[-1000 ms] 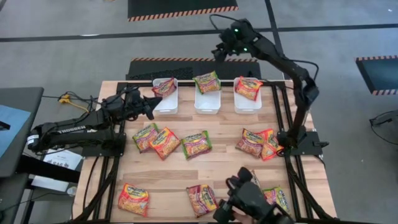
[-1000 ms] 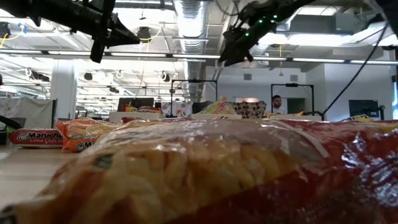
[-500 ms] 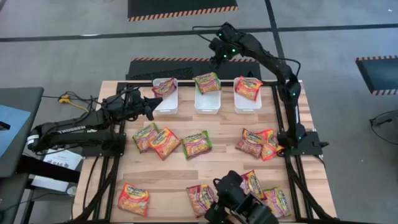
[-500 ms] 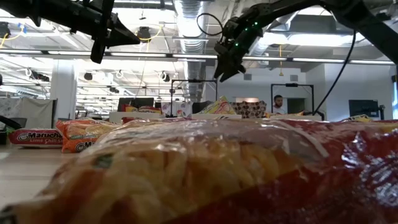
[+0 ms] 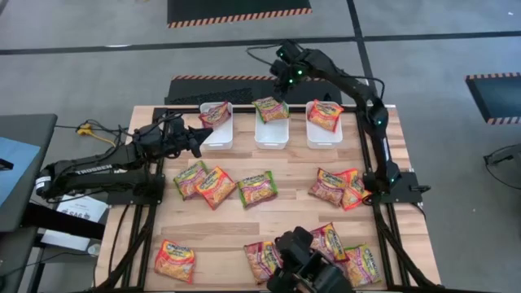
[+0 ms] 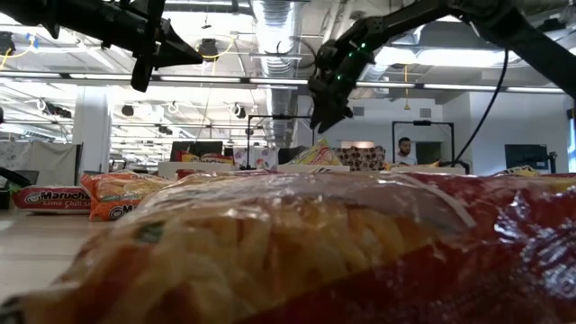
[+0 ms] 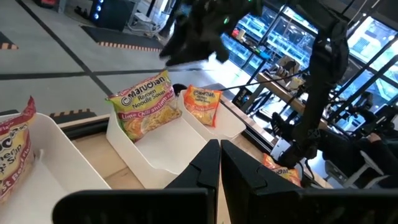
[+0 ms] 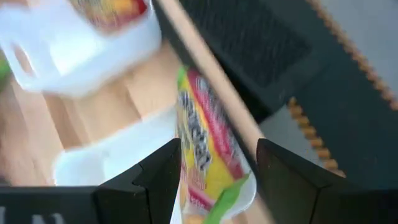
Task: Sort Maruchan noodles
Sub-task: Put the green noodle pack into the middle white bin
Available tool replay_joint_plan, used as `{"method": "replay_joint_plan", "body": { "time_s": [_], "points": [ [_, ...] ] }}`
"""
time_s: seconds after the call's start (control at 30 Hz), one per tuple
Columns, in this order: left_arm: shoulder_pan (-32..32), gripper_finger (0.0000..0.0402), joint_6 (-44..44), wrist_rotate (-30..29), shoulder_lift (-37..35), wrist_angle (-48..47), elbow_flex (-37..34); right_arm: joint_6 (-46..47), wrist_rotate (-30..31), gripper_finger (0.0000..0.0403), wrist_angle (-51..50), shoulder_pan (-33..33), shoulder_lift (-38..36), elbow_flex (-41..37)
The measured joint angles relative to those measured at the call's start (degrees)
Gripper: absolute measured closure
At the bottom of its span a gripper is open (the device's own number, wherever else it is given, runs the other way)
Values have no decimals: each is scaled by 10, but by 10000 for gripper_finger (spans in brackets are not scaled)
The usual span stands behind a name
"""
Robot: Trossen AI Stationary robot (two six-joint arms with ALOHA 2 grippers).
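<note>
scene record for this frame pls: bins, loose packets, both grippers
bins: three white bins in a row at the table's far edge, one packet in each
left bin: red-edged packet
middle bin: green-edged packet
right bin: orange-edged packet
loose packets: about ten on the wooden table, in a middle row and a near row
left gripper: shut, empty, beside the left bin
right gripper: open, empty, raised just beyond the middle bin
</note>
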Motion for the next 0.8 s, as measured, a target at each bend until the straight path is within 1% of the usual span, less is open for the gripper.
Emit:
{"method": "replay_joint_plan", "body": {
  "time_s": [0.1,0.2,0.43,0.8],
  "points": [
    [0,401,0,0,0,0,0,-7,28,168,1,3,10,0],
    [0,401,0,0,0,0,0,-7,28,168,17,3,14,1],
    [0,401,0,0,0,0,0,-7,23,168,-15,1,31,0],
    [0,401,0,0,0,-25,0,-7,27,171,-22,6,38,0]
  ]
}}
